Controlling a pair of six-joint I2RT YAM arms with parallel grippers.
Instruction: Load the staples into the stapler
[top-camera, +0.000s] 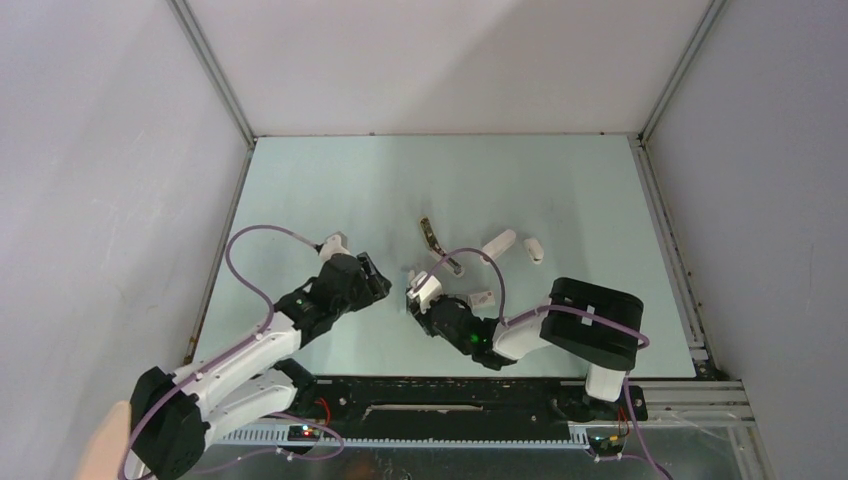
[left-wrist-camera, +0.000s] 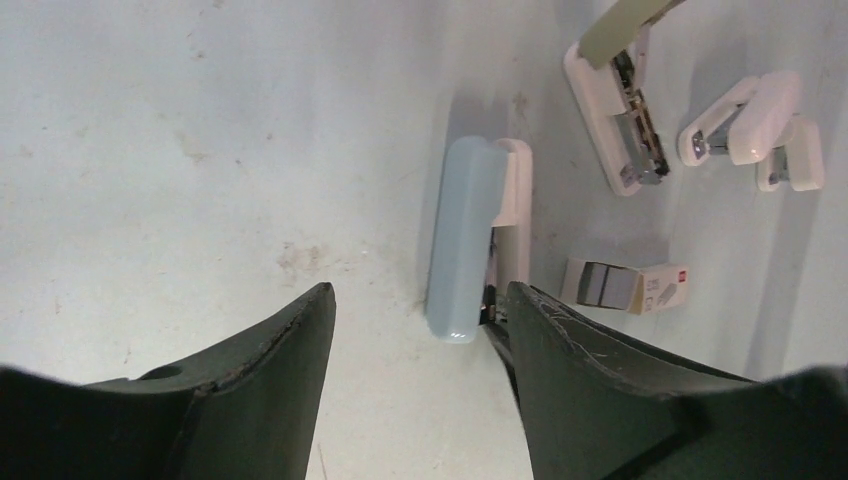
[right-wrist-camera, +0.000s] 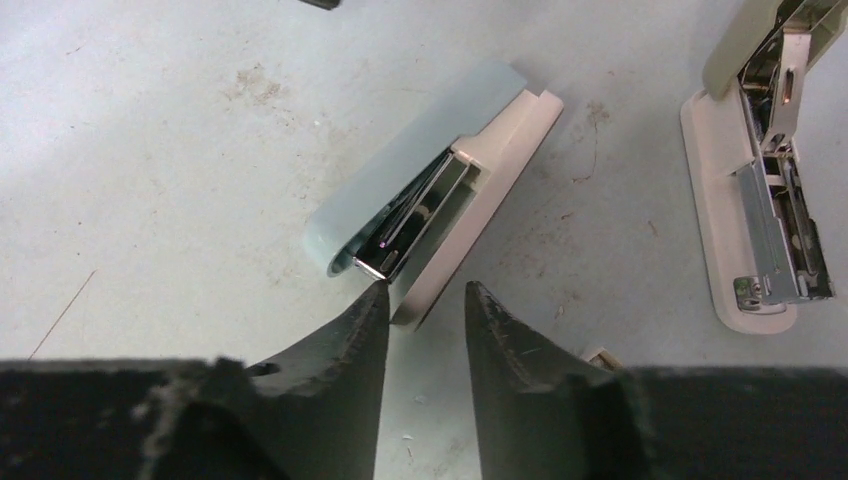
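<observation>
A light blue stapler (right-wrist-camera: 420, 170) with a white base lies on its side on the table, its metal magazine (right-wrist-camera: 415, 225) showing in a slight gap. My right gripper (right-wrist-camera: 428, 300) is open by a narrow gap at the stapler's front end. Its left fingertip touches the magazine tip and nothing is clamped. My left gripper (left-wrist-camera: 420, 300) stands open just short of the same stapler (left-wrist-camera: 465, 240), holding nothing. The staples (left-wrist-camera: 603, 285) show as a grey block in the open end of a small white box (left-wrist-camera: 655, 290), right of the stapler.
A beige stapler (right-wrist-camera: 760, 200) lies flipped wide open beyond the blue one, also seen from above (top-camera: 436, 245). Two small white staplers (left-wrist-camera: 755, 130) lie farther right. The enclosure walls stand well back from the table's middle.
</observation>
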